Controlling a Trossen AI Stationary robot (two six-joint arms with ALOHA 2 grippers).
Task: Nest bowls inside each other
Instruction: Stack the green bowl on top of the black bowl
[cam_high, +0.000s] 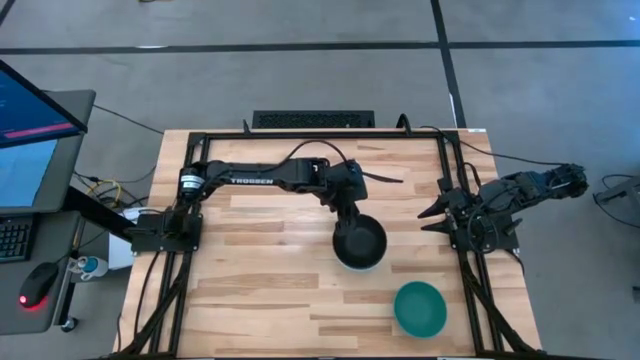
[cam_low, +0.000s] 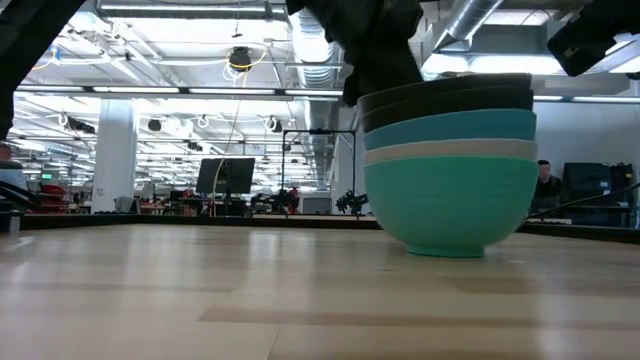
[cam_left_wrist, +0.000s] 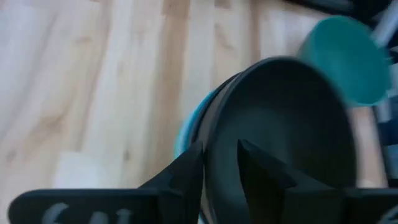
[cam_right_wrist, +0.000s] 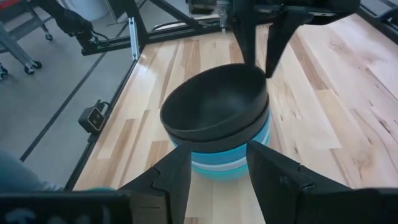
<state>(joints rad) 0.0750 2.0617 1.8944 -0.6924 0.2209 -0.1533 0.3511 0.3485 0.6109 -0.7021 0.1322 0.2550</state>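
A stack of bowls (cam_high: 358, 245) stands mid-table, right of centre: a black bowl (cam_right_wrist: 214, 99) on top, then a second black bowl (cam_right_wrist: 249, 134), a light blue, a white and another light blue. A teal green bowl (cam_high: 419, 308) stands alone near the front right. In the low view it (cam_low: 450, 200) is out of sight. My left gripper (cam_high: 350, 215) is at the stack's far rim, opening around the top black bowl. My right gripper (cam_high: 432, 218) is open and empty at the table's right edge, facing the stack. My left gripper is loose around the top black bowl's far rim (cam_left_wrist: 217, 149), one finger inside the bowl (cam_left_wrist: 261, 174) and one outside (cam_left_wrist: 186, 171). The fingers come from above, pointing down. The bowl sits tilted in the second black bowl, its far side higher.
A black frame (cam_high: 455, 180) runs round the table's edges, with the arm bases on it left and right. Bare wood lies left of the stack (cam_high: 260, 270). A person (cam_low: 545, 180) sits in the room beyond the table.
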